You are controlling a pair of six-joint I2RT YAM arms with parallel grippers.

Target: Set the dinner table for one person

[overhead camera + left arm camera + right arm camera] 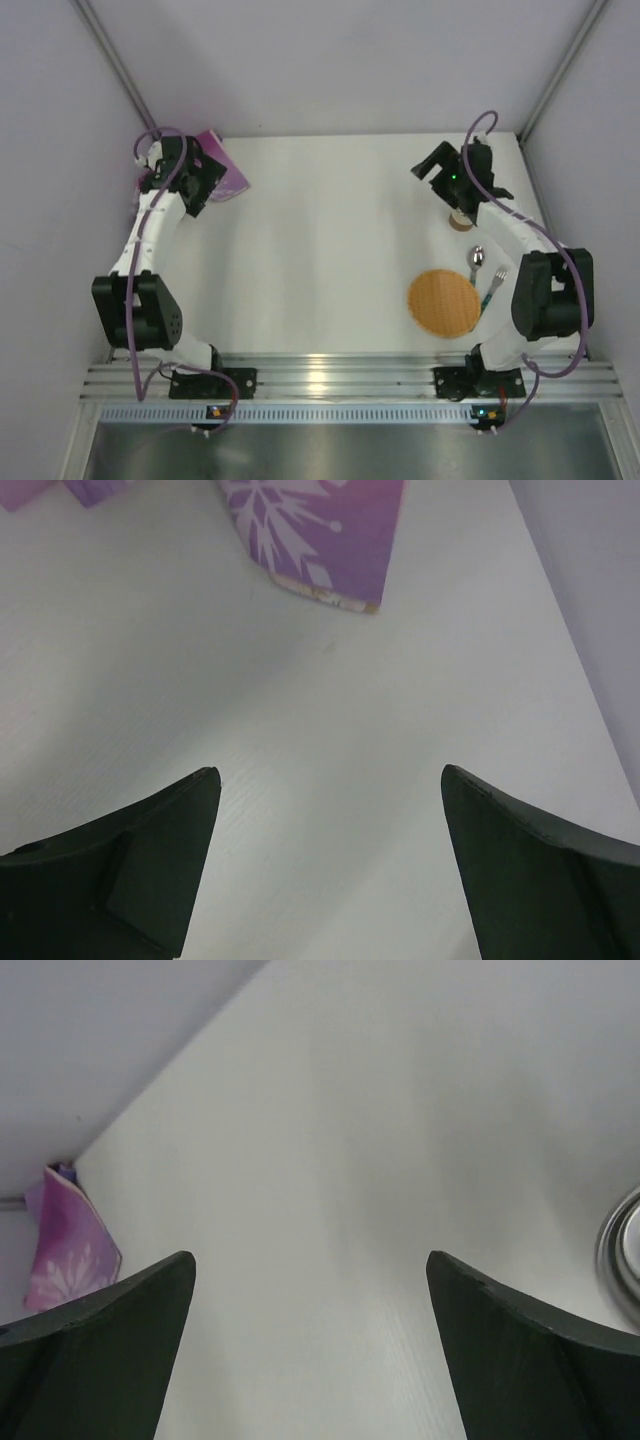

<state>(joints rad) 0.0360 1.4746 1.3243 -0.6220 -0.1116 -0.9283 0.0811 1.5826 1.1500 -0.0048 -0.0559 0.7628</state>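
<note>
You are looking at a purple snowflake placemat lying far left, while an orange plate, a spoon and a green-handled fork are sitting close together near right.

There is one counter. On it lies one round orange plate. There is one spoon and one green-handled fork, both just right of the plate, the spoon a little farther back. One small round tan thing sits beyond the plate; what it is cannot be told. One purple snowflake placemat lies well to the left of the plate. There are two claws: the left claw and the right claw.
</note>
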